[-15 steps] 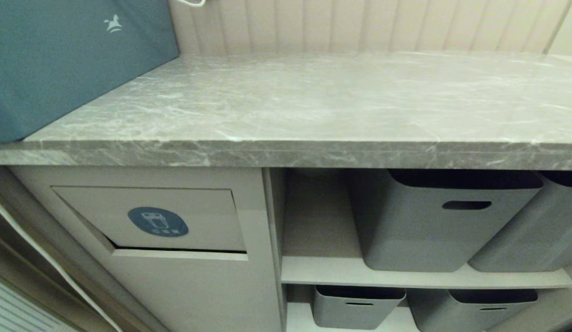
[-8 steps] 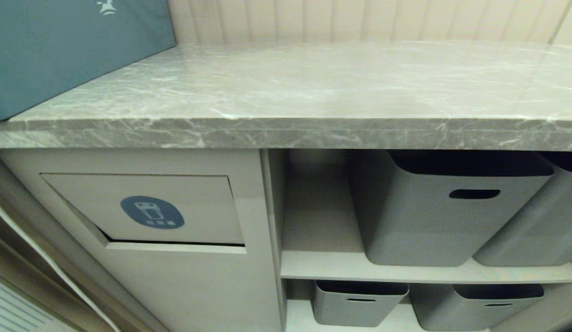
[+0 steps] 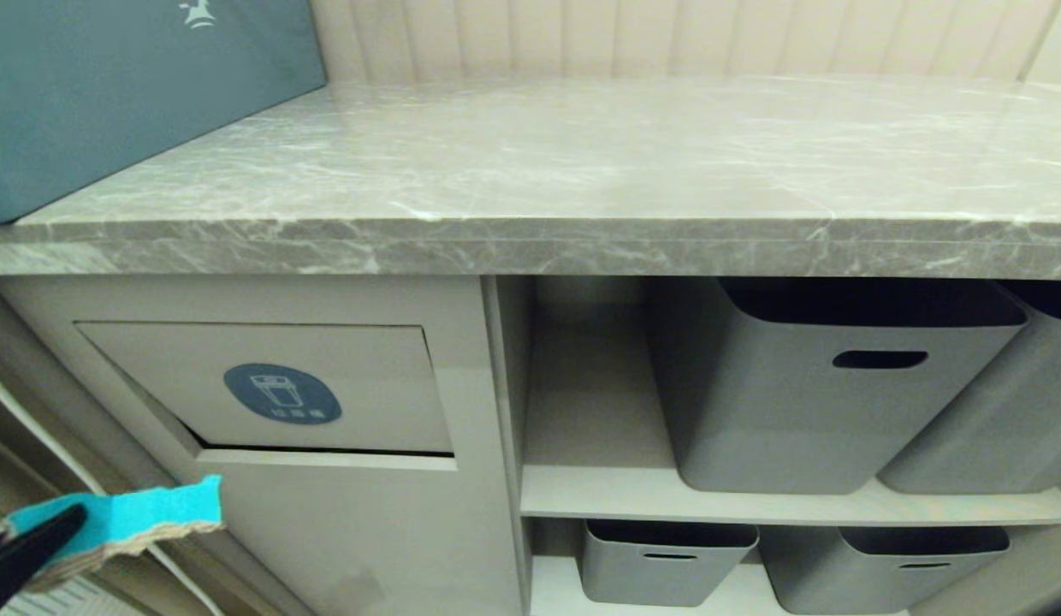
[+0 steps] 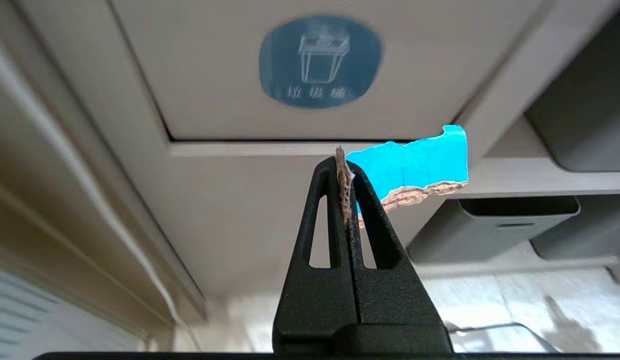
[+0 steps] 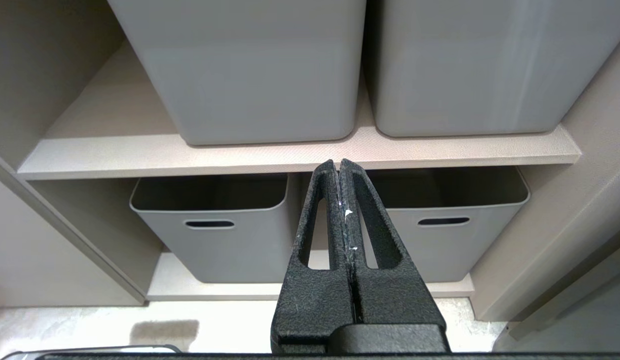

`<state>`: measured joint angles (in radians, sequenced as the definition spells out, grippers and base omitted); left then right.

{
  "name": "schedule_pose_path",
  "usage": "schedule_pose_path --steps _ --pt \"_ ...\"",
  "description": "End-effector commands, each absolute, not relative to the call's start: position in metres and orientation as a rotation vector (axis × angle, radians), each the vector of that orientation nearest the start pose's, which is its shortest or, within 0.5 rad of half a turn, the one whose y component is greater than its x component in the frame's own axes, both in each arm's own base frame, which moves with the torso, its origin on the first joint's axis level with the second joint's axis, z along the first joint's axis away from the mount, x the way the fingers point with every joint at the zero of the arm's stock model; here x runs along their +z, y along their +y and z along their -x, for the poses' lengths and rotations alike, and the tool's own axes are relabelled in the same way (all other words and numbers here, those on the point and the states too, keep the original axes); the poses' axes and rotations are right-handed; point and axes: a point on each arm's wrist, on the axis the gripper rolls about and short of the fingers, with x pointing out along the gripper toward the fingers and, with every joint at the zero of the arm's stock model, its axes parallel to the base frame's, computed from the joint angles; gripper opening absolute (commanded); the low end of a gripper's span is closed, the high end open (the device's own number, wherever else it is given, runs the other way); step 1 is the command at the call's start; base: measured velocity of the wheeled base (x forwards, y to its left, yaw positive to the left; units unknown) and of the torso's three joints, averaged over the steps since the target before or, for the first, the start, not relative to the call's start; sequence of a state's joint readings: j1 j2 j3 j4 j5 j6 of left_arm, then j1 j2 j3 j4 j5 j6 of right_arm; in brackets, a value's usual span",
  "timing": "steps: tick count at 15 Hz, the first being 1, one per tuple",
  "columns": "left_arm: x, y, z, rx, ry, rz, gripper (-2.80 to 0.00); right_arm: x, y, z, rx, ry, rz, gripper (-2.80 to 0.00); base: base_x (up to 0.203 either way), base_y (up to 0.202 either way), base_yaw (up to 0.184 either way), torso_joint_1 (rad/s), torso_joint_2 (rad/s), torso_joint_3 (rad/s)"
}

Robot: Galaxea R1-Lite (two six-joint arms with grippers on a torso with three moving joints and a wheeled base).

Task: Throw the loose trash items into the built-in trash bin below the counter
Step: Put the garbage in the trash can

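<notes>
My left gripper [image 3: 68,518] comes in at the bottom left corner of the head view, shut on a torn turquoise cardboard scrap [image 3: 141,513] with ragged brown edges. In the left wrist view the scrap [image 4: 415,165] sticks out sideways from the closed gripper [image 4: 343,162]. It hangs just below the built-in trash bin's flap [image 4: 290,100] with its blue oval sticker [image 4: 320,62]. That flap [image 3: 368,393] sits in the beige cabinet front under the grey marble counter [image 3: 582,171]. My right gripper [image 5: 338,165] is shut with nothing in it, low down before the shelves.
A large teal box [image 3: 111,85] stands on the counter's left end. Right of the bin, open shelves hold grey tubs: two above [image 3: 821,402] and two below [image 3: 659,565]. A beige shelf board [image 3: 753,506] separates them. A pale wall panel runs down at far left.
The left gripper with the turquoise scrap has risen into the head view at the bottom left. Before that, the camera dipped a little, shifting the whole scene upward.
</notes>
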<state>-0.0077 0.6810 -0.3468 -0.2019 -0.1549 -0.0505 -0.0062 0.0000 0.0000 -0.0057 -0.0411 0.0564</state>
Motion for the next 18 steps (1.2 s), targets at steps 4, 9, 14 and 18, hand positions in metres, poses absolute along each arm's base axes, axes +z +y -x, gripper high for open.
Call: schedule_pose_path --steps 4,9,14,18 --pt "0.153 -0.004 -0.117 -0.136 0.398 0.150 -2.80 0.076 -0.001 0.023 -0.047 -0.006 -0.057 -2.80 0.000 0.000 0.000 0.000 0.00 0.000" --pt "0.141 -0.001 -0.155 -0.101 0.362 0.229 -2.80 0.076 -0.001 0.023 -0.047 -0.006 -0.057 -2.80 0.000 0.000 0.000 0.000 0.00 0.000" --pt "0.115 0.002 -0.194 -0.083 0.362 0.285 -2.80 0.076 -0.001 0.023 -0.047 -0.006 -0.057 -2.80 0.000 0.000 0.000 0.000 0.00 0.000" --pt "0.107 0.002 -0.232 -0.102 0.286 0.328 -2.80 0.076 -0.001 0.023 -0.047 -0.006 -0.057 -2.80 0.000 0.000 0.000 0.000 0.00 0.000"
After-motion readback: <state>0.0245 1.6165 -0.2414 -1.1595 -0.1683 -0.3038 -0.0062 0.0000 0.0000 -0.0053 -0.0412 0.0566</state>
